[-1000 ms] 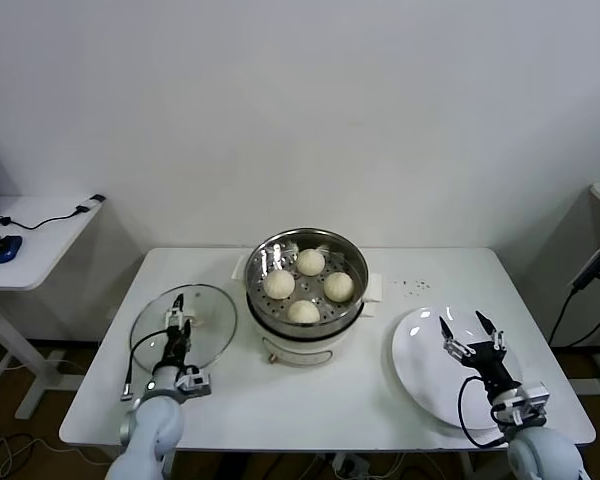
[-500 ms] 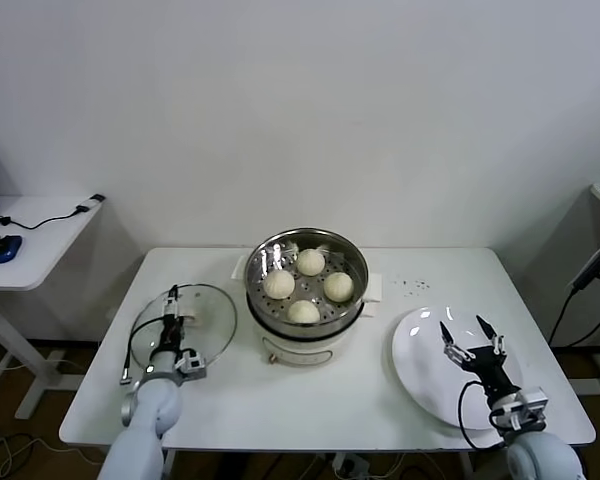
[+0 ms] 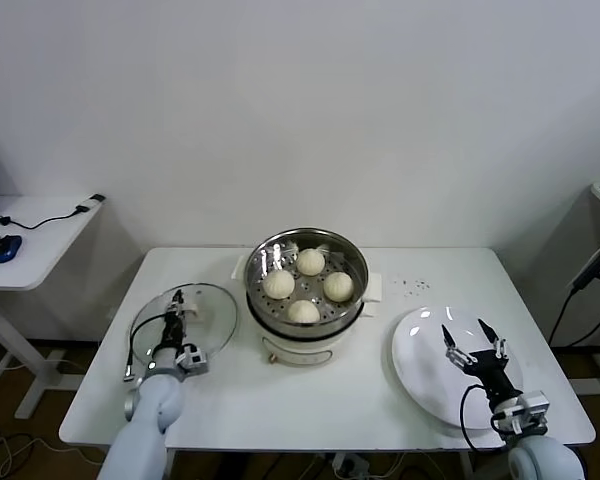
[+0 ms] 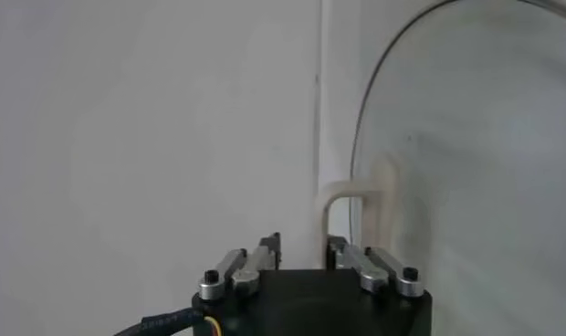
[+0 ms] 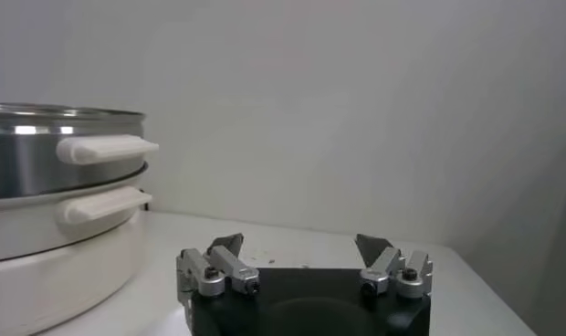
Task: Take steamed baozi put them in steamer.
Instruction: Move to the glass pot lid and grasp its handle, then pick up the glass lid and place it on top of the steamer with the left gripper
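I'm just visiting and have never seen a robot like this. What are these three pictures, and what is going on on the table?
It is a two-armed robot, each arm ending in a two-fingered gripper. The wide picture is from its head, looking down at a white table. The other two come from cameras on its wrists.

In the middle stands the steamer, with four baozi already inside. A glass lid lies flat to its left, an empty white plate to its right.

The left gripper is at the lid's handle, fingers drawn close. The pictures do not show whether it has gripped it. The right gripper hangs open over the plate, holding nothing.
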Robot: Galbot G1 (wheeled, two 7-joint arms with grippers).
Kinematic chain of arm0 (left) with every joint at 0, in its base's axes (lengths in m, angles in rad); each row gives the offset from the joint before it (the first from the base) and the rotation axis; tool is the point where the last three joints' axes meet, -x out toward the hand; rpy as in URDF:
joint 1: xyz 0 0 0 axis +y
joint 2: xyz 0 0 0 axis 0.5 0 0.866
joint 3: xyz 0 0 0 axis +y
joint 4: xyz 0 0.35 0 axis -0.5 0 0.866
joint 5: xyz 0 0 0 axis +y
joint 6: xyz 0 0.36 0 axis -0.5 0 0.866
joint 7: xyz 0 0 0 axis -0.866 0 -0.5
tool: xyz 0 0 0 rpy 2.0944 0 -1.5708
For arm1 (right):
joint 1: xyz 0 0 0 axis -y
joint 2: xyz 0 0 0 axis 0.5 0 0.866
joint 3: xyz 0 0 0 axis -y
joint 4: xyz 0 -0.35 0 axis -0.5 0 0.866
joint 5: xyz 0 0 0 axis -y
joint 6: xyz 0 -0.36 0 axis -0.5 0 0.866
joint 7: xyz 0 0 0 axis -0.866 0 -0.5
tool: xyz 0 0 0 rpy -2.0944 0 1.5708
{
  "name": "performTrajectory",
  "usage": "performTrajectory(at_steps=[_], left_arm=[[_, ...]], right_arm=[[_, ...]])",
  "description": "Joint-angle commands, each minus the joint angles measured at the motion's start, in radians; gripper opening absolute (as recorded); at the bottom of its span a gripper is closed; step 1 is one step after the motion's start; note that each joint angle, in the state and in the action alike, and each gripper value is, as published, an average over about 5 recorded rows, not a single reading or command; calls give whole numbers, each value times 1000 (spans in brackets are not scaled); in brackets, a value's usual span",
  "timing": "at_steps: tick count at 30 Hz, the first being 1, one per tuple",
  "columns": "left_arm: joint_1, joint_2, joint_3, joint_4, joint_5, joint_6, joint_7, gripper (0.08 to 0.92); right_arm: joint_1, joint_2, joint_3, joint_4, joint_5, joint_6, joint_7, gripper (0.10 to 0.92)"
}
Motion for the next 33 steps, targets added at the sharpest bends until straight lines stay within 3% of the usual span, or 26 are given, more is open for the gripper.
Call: performTrajectory(at_steps=[1,7,16,22,27,33], left_arm=[[-9,7,-1,-20,-21,3,-2,316],[62,52,-4,-153,-56,7,10,155],[229,178,-62,-484,-110,46,26,147],[334,263,-74,-711,-177,149,76,147],[315,328,-18,-792,-185,312,119,147],[199,399,149,-881,-161,516,226,147]], right_arm=[[6,2,0,-5,-5,1,-2,823],[10,0,5,-10,-5,4,-4,823],[15,-4,22,-17,-2,9,-8,823],[27,-13,19,-28,-5,9,-8,823],[58,-23,3,-47,-10,10,-8,823],[87,-38,-15,-67,-18,9,-5,823]])
